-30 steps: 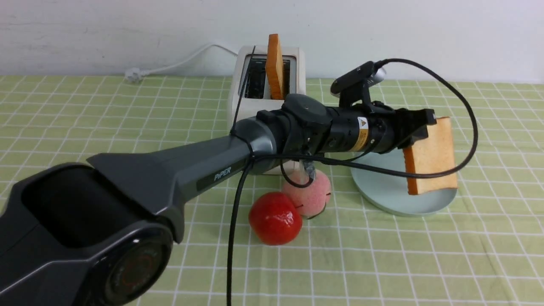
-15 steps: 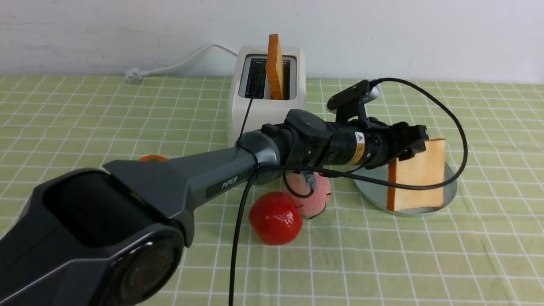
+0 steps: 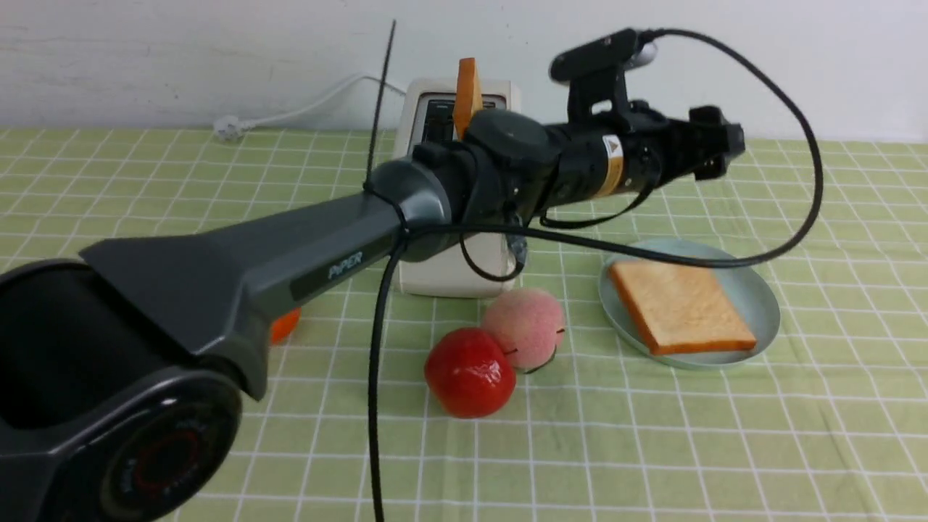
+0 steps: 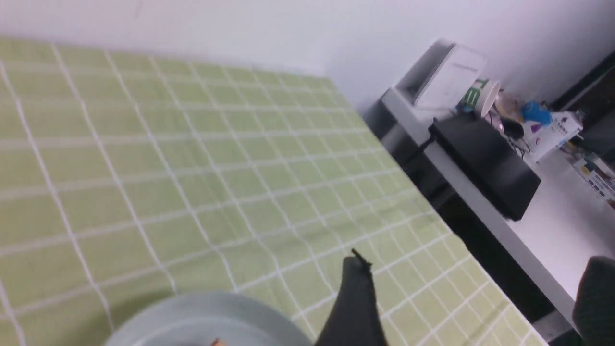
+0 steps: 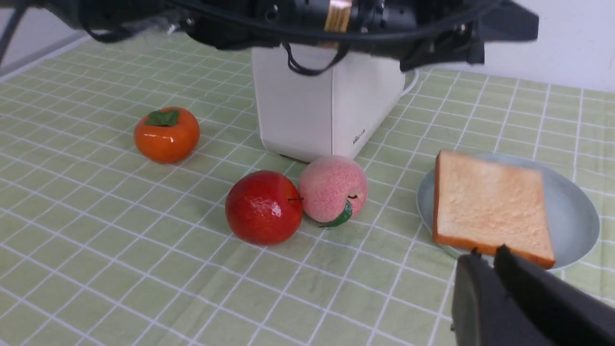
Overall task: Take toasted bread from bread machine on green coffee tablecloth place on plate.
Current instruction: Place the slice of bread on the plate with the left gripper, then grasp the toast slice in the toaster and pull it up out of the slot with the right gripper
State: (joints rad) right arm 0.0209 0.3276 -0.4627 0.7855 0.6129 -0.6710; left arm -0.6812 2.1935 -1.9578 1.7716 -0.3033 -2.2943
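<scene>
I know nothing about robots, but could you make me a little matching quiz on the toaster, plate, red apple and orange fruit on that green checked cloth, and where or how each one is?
Things:
1. toaster
2. plate
3. red apple
4. orange fruit

States:
A. right beside the pink peach
B. carries the flat toast slice
C. alone, left of the toaster
D. has the upright toast slice in a slot

Pairs: 1-D, 2-B, 3-A, 4-C.

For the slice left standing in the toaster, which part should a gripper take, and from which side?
Grip the exposed upper part of the remaining slice, coming straight down from above, with the jaws across its two flat faces. It stands upright on edge in the toaster, and only its top sticks out of the slot, so the sides and bottom offer no hold.
</scene>
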